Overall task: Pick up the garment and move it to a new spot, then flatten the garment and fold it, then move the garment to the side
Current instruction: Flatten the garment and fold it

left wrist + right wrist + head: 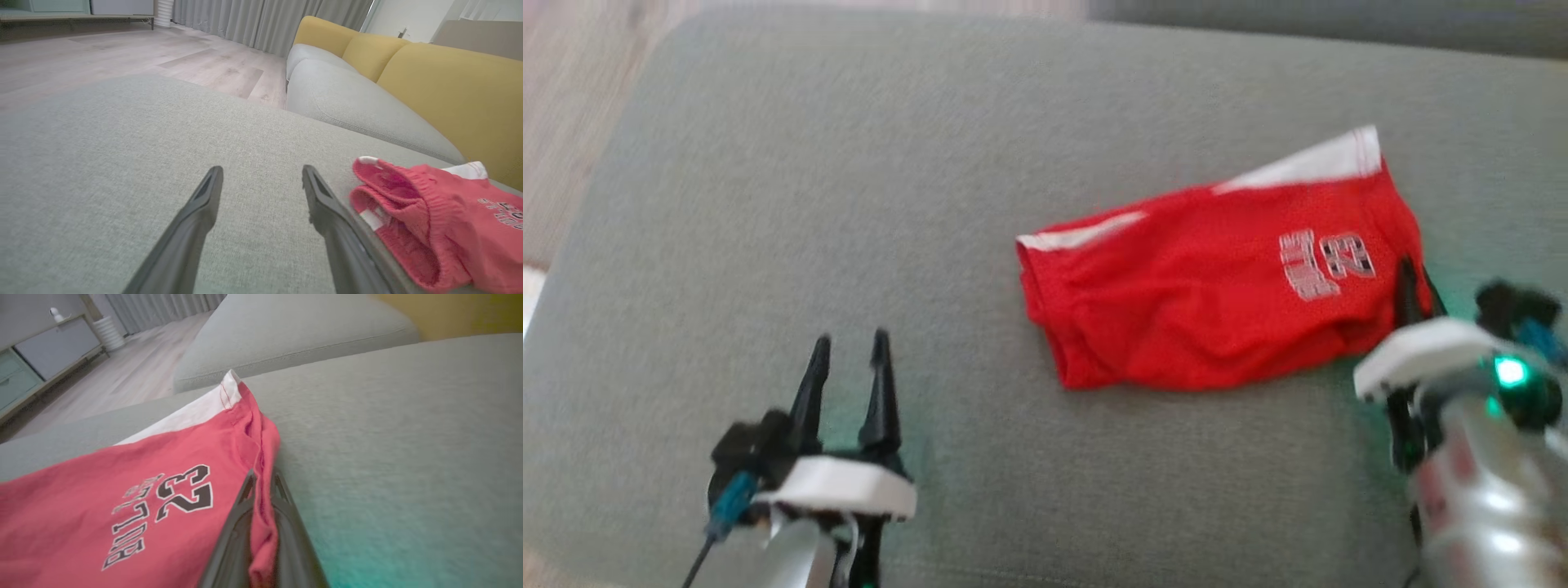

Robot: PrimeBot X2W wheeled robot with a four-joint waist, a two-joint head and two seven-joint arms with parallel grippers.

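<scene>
The garment (1217,294) is a pair of red shorts with white side stripes and the number 23, lying rumpled on the grey-green cushion (849,204). My right gripper (1413,282) is at its right edge, shut on a fold of the red cloth; in the right wrist view the garment's hem (261,465) is pinched between the two dark fingers of the right gripper (261,477). My left gripper (849,347) stands open over bare cushion, well left of the shorts. In the left wrist view the left gripper (261,173) has the waistband end of the garment (412,212) just to its right.
The cushion's left edge drops to a wooden floor (572,106). In the left wrist view, a grey sofa seat (347,94) with yellow back cushions (445,77) lies beyond. A low cabinet (36,355) stands across the room.
</scene>
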